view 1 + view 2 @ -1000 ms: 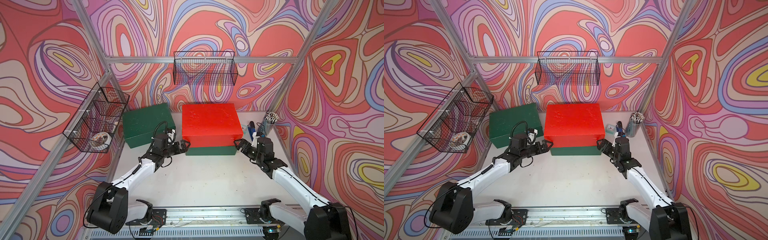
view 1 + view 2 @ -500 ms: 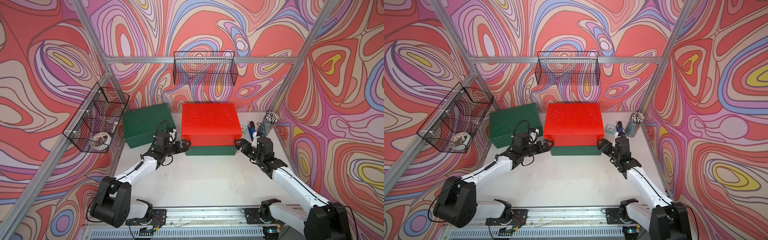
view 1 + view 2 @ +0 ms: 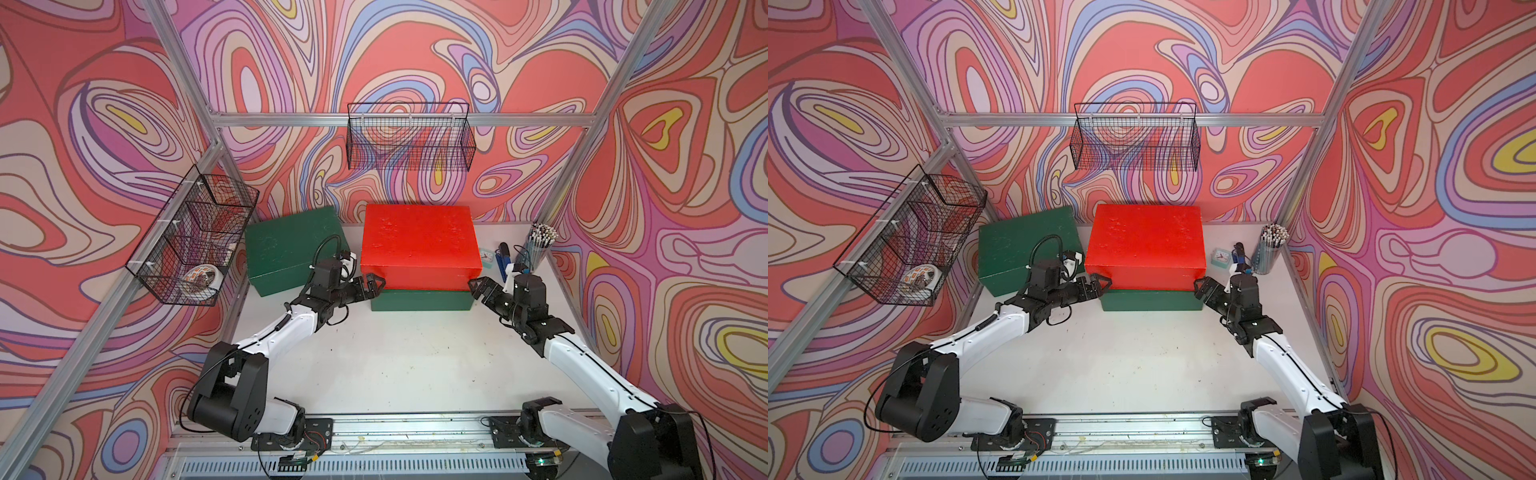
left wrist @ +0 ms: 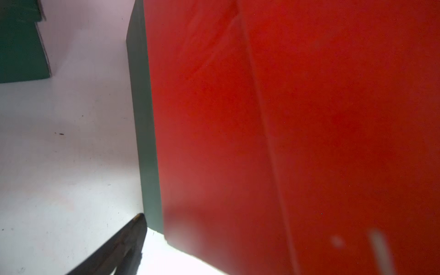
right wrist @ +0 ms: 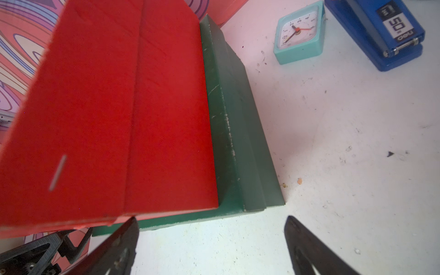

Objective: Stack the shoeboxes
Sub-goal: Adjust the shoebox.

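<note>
Our left gripper [image 3: 374, 284] & right gripper [image 3: 478, 286], both wide, empty, flank red shoebox [image 3: 419, 245]; a nudge cd slide it off lower green shoebox [image 3: 419, 300].

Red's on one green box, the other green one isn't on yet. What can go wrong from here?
1. Red shoebox sits not flush on the lower green shoebox; a nudge from the open left pincer or right pincer might slide it.
2. Clock and stapler lie near the right pincer; a swing could hit them.
</note>
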Controlling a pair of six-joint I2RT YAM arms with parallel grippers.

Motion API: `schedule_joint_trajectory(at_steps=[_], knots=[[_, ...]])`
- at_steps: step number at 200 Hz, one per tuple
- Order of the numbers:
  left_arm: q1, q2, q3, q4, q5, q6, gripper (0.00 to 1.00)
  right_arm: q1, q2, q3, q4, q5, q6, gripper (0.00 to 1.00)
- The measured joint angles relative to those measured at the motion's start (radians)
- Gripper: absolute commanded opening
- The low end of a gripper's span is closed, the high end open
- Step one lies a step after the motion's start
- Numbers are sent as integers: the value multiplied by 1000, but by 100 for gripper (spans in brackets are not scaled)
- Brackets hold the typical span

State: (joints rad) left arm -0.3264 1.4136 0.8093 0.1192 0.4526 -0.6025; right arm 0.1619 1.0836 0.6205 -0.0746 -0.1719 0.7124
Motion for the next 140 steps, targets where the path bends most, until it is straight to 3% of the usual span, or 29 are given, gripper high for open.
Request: schedule_joint_trajectory(at_steps=[71, 140], knots=[[0, -66, -14, 18, 22, 5, 100, 0, -103, -2, -8, 1, 0, 96], [0, -257, -50, -77, -46, 55, 100, 0, -140, -2, -18, -2, 3, 97]])
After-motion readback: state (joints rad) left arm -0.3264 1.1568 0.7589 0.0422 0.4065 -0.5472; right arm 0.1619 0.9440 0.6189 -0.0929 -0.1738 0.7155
